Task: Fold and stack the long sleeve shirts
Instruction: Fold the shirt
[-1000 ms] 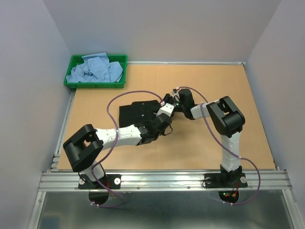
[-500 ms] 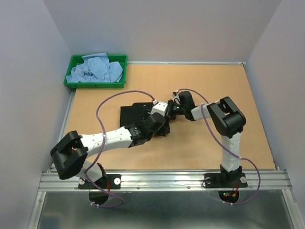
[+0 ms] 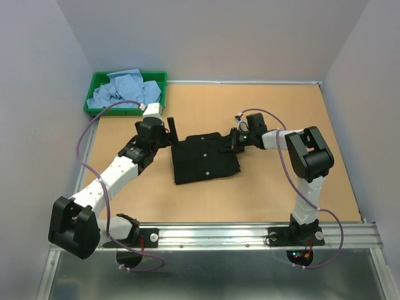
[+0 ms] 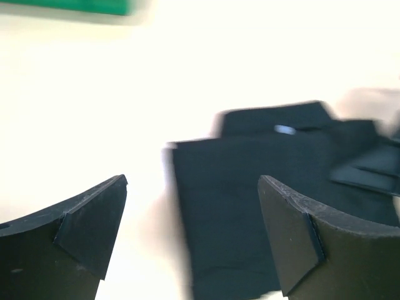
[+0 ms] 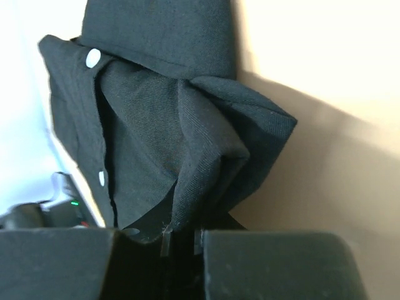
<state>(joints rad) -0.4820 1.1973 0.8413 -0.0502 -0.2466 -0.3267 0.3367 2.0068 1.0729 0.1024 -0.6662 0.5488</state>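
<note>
The black long sleeve shirt [image 3: 206,157] lies folded in the middle of the table, its pale buttons showing. My right gripper [image 3: 235,140] is shut on a pinched fold at the black shirt's [image 5: 169,125] right edge, the cloth bunching up from between the fingers. My left gripper [image 3: 170,128] hangs open to the left of the shirt, apart from it, with nothing between its fingers [image 4: 94,219]; the black shirt [image 4: 250,206] lies ahead of them. Light blue shirts [image 3: 125,92] lie crumpled in the tray at the back left.
A green plastic tray [image 3: 94,106] stands at the table's back-left corner, close behind my left gripper. Grey walls close in the table on three sides. A metal rail runs along the near edge by the arm bases.
My left gripper has let go of the shirt, opened, and swung away left towards the tray. The right gripper shut on the shirt's right edge. The shirt now lies flatter and shifted right.
</note>
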